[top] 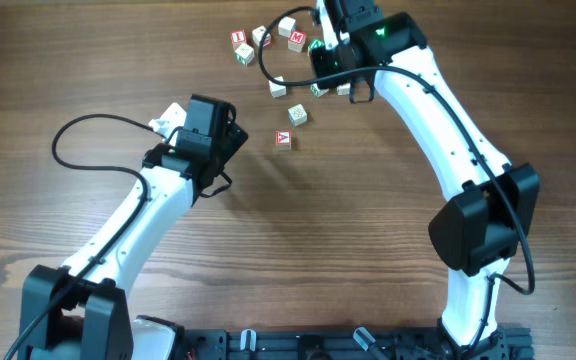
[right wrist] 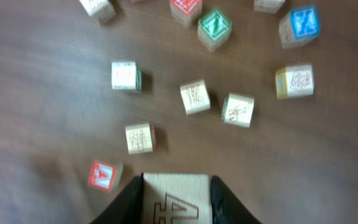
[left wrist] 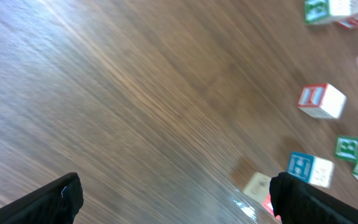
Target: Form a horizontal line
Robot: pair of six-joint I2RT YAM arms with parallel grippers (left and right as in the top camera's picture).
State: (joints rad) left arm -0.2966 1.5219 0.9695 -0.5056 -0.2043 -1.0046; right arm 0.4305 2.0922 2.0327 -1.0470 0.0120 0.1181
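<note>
The table [top: 88, 60] is lit evenly and softly from above in the overhead view; only short, faint shadows are cast beside the scattered cubes [top: 298, 115]; a green indicator light [top: 380, 32] is seen glowing. The left wrist view is mostly clear; a pale sheen is spread across its upper left. The right wrist view is dimmer; the far cubes are softened, while the dark-printed cube [right wrist: 176, 202] at the bottom edge is rendered sharper.
</note>
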